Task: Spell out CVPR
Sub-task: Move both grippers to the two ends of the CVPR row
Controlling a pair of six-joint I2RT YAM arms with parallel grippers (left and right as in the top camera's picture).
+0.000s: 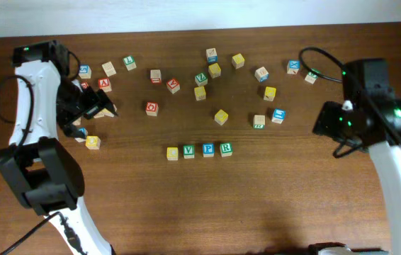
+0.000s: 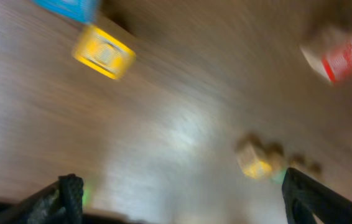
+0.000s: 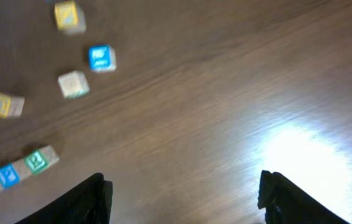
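A row of four blocks lies at the table's middle front: a yellow block [image 1: 172, 152], a green V [image 1: 188, 151], a blue P [image 1: 208, 149] and a green R [image 1: 226, 149]. Part of this row shows at the lower left of the right wrist view [image 3: 36, 160]. My left gripper [image 1: 105, 110] is open and empty over the left cluster of blocks; its view [image 2: 182, 205] is blurred by motion. My right gripper [image 1: 321, 122] is open and empty above bare wood at the right, and it also shows in the right wrist view [image 3: 185, 199].
Several loose letter blocks are scattered across the back of the table [image 1: 292, 198], among them a red one [image 1: 151, 108] and yellow ones [image 1: 221, 117] [image 1: 93, 142]. The left wrist view shows a yellow block [image 2: 104, 53] and a red block [image 2: 338, 59]. A blue block [image 3: 101, 57] lies ahead of the right gripper.
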